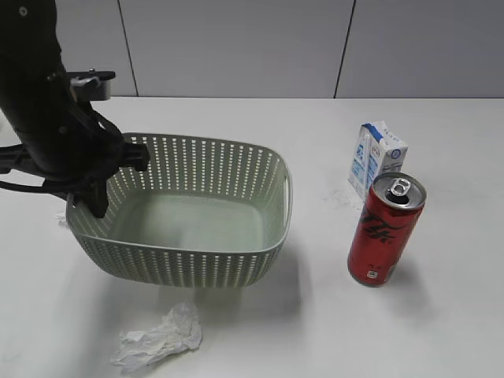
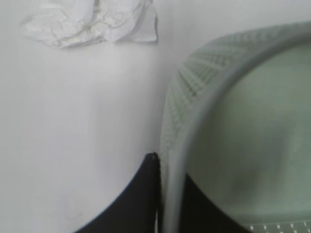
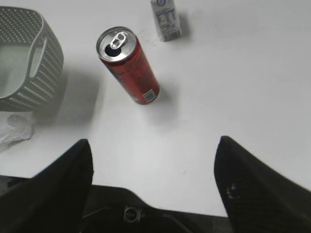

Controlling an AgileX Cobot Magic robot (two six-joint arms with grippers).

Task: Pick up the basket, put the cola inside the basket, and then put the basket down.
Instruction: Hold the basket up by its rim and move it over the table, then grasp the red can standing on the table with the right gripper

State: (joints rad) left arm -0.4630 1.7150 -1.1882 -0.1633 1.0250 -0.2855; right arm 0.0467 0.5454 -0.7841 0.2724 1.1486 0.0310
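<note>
The pale green basket (image 1: 228, 252) sits left of centre, its left end tilted up a little. My left gripper (image 1: 98, 197) is shut on the basket's left rim (image 2: 177, 165), one finger outside and one inside the wall. The red cola can (image 1: 386, 230) stands upright on the table to the right of the basket, apart from it. In the right wrist view the cola (image 3: 130, 65) stands ahead of my right gripper (image 3: 153, 150), which is open, empty and well short of the can. The basket's right end (image 3: 29, 73) shows at that view's left.
A blue-white carton (image 1: 376, 157) stands just behind the cola, also seen in the right wrist view (image 3: 166, 18). A crumpled white tissue (image 1: 157, 339) lies in front of the basket, and shows in the right wrist view. The table (image 1: 315, 331) is white.
</note>
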